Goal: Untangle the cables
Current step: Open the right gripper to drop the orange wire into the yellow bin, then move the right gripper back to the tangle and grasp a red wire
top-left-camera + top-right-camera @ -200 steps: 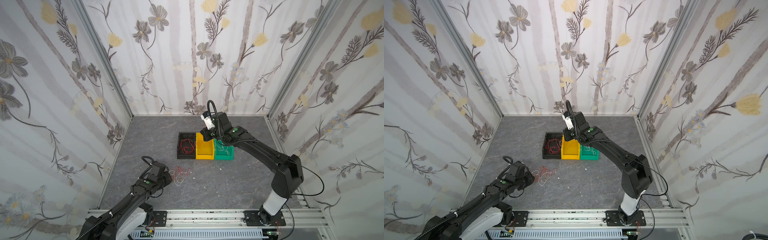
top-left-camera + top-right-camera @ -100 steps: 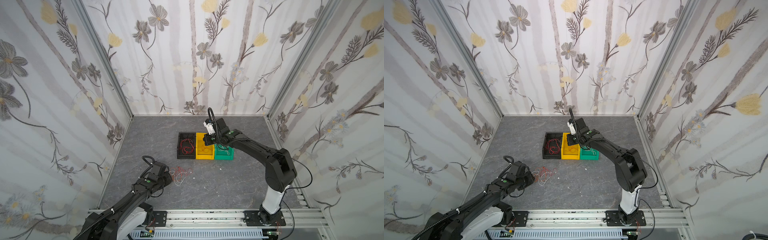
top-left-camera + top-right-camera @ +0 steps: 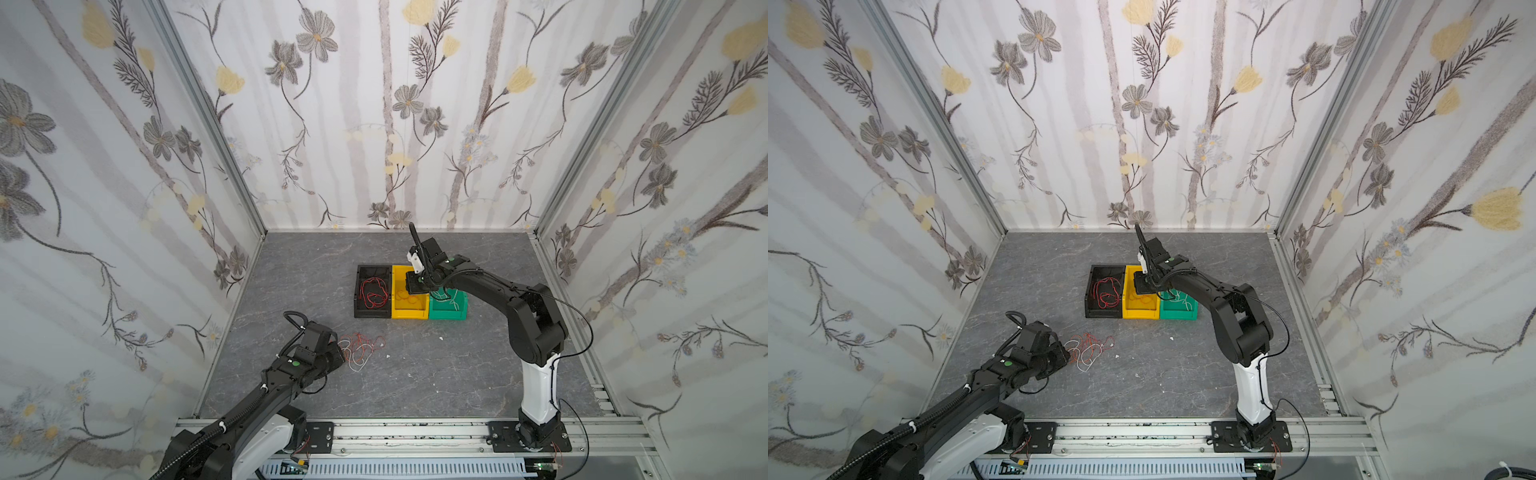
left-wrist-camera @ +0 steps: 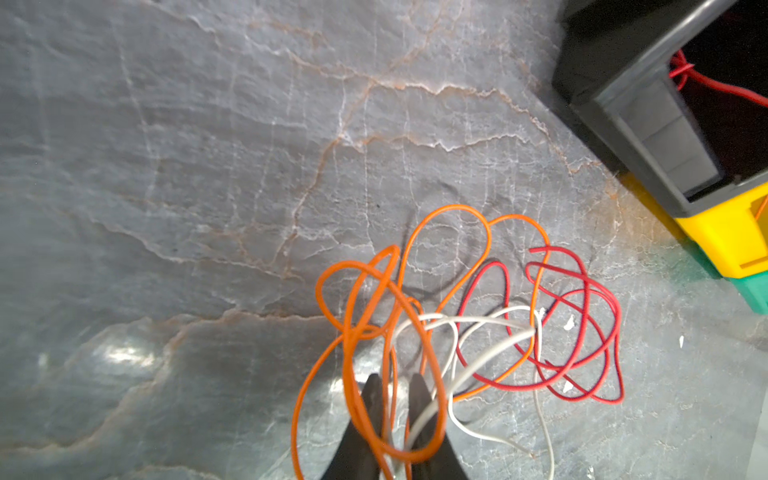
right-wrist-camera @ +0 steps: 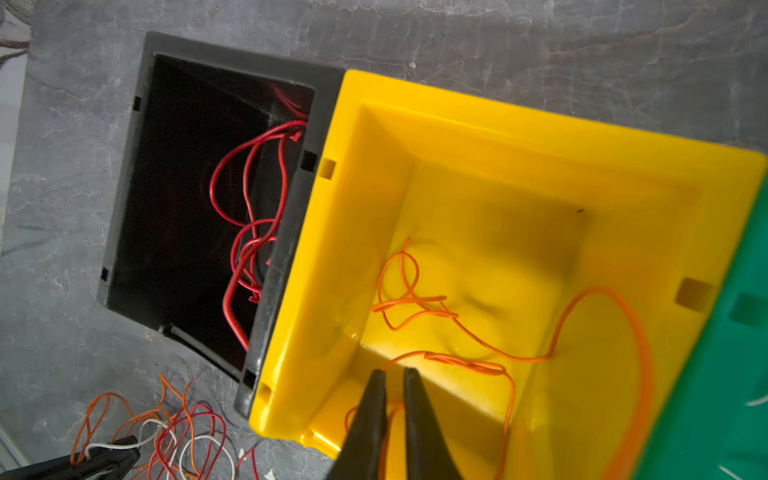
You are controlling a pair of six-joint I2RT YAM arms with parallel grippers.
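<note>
A tangle of orange, red and white cables (image 3: 360, 347) (image 3: 1087, 348) (image 4: 498, 324) lies on the grey floor near the front left. My left gripper (image 3: 341, 353) (image 3: 1066, 354) (image 4: 395, 382) sits at the tangle's edge, shut on orange and white strands that pass between its fingers. My right gripper (image 3: 415, 286) (image 3: 1142, 286) (image 5: 392, 372) hangs low over the yellow bin (image 3: 409, 312) (image 5: 457, 124). Its jaws stand slightly apart, and a thin orange cable (image 5: 415, 299) trails from the gap down onto the bin floor.
Three bins stand in a row mid-floor. The black bin (image 3: 360, 309) (image 5: 232, 54) holds red cable (image 3: 372, 291). The green bin (image 3: 448, 312) (image 5: 727, 374) holds white cable (image 3: 451, 301). A few white scraps (image 3: 441, 338) lie on the floor.
My right gripper has come down from above the bins into the yellow bin, and its jaws have parted a little. The left arm and the tangle have not moved.
</note>
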